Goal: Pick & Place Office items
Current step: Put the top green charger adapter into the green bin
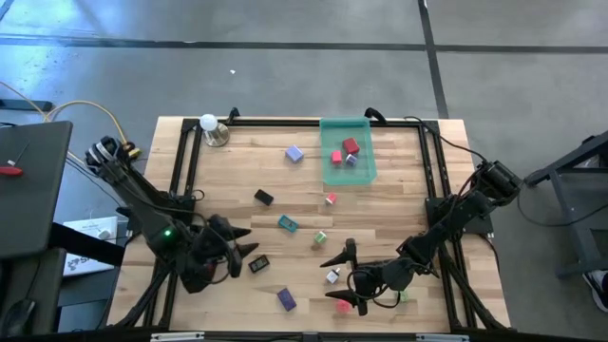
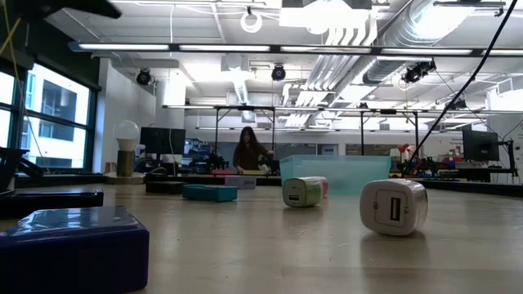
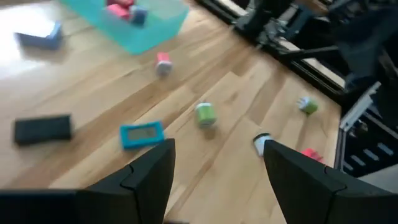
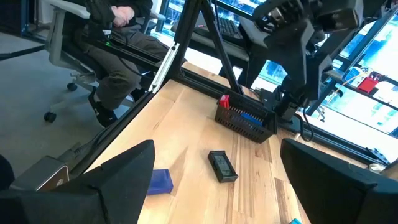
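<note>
Small office items lie scattered on the wooden table: a purple block [image 1: 294, 153], a black piece [image 1: 263, 197], a teal piece [image 1: 288, 224], a green one [image 1: 320, 237], a white cube [image 1: 332, 276], a pink-red piece [image 1: 342, 306], another black piece [image 1: 258, 265] and another purple block [image 1: 286, 299]. Red and purple blocks lie in the translucent green tray [image 1: 366, 171]. My left gripper [image 1: 247, 244] [image 3: 217, 165] is open and empty at the near left. My right gripper [image 1: 334, 283] [image 4: 211, 180] is open and empty, raised over the white cube.
A black mesh tray [image 4: 245, 121] holding a red piece stands beside my left arm. A white ball on a metal base [image 1: 210, 127] sits at the far left corner. A black frame [image 1: 285, 122] rims the table. A person [image 4: 118, 37] sits beyond the table's near edge.
</note>
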`<state>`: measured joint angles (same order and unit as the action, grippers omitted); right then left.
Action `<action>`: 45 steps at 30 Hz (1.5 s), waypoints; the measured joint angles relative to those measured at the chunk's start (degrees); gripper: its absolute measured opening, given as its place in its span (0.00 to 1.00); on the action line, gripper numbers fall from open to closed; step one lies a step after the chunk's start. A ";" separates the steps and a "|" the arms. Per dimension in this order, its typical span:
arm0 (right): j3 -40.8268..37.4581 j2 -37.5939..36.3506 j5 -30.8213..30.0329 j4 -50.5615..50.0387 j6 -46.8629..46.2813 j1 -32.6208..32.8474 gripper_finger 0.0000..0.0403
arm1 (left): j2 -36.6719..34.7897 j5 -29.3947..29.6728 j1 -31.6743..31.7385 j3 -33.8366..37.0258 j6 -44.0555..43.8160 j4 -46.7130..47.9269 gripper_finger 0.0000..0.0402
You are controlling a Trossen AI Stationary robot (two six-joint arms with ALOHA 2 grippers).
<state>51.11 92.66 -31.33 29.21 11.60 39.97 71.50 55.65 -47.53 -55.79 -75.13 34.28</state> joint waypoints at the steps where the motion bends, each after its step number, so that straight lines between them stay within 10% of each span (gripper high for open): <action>1: 0.00 0.00 0.00 -0.17 0.00 0.00 0.84 | 0.40 -0.41 0.66 0.00 3.17 -2.28 0.59; 18: 0.00 0.00 -0.69 -3.39 0.00 0.00 0.84 | 12.46 -14.77 11.32 0.00 40.94 -26.44 0.59; 30: 0.00 0.02 -14.02 -6.46 -2.49 0.60 0.84 | 15.80 -20.79 14.95 0.00 42.31 -29.20 0.84; 37: 0.00 -1.76 -26.66 -8.72 -3.05 2.62 0.84 | 16.46 -20.58 15.19 0.00 41.95 -33.51 0.85; 45: 0.00 -3.32 -26.63 -10.55 -8.93 6.90 0.84 | 23.01 -20.61 19.01 0.00 43.93 -38.25 0.85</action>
<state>51.11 89.34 -57.96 18.67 2.67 46.87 94.50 35.04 -28.52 -55.79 -31.20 -3.97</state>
